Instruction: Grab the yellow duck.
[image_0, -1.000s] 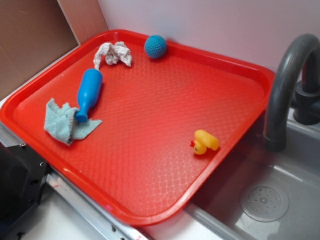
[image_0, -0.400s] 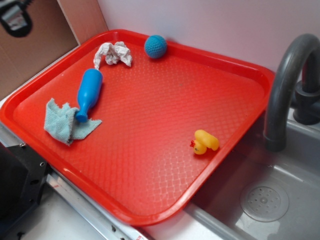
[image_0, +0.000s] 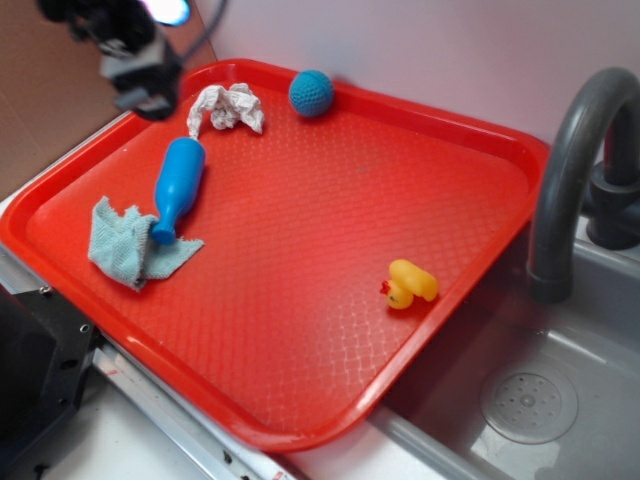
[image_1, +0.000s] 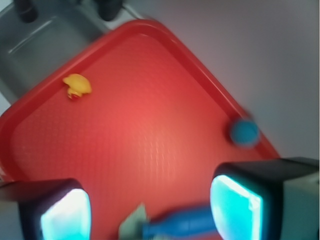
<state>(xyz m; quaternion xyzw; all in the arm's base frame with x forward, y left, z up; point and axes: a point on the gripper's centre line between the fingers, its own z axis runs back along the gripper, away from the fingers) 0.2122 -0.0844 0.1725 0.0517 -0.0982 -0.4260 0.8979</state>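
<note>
The yellow duck (image_0: 410, 283) is small and glossy with a red-orange beak. It sits near the right edge of the red tray (image_0: 300, 330), close to the sink. In the wrist view the yellow duck (image_1: 76, 85) lies far off at the upper left. My gripper (image_0: 145, 95) hangs above the tray's back left corner, far from the duck. In the wrist view my gripper (image_1: 150, 212) is open, its two fingers wide apart with nothing held; the blue bottle shows below between them.
A blue bottle (image_0: 178, 186) lies on a light blue cloth (image_0: 128, 245) at the tray's left. A crumpled white rag (image_0: 226, 106) and a blue knitted ball (image_0: 311, 93) sit at the back. A grey faucet (image_0: 570, 170) and sink (image_0: 530, 400) stand to the right.
My gripper has come into the exterior view from the upper left and moved right and down, over the tray's back left corner. The duck and other objects have not moved.
</note>
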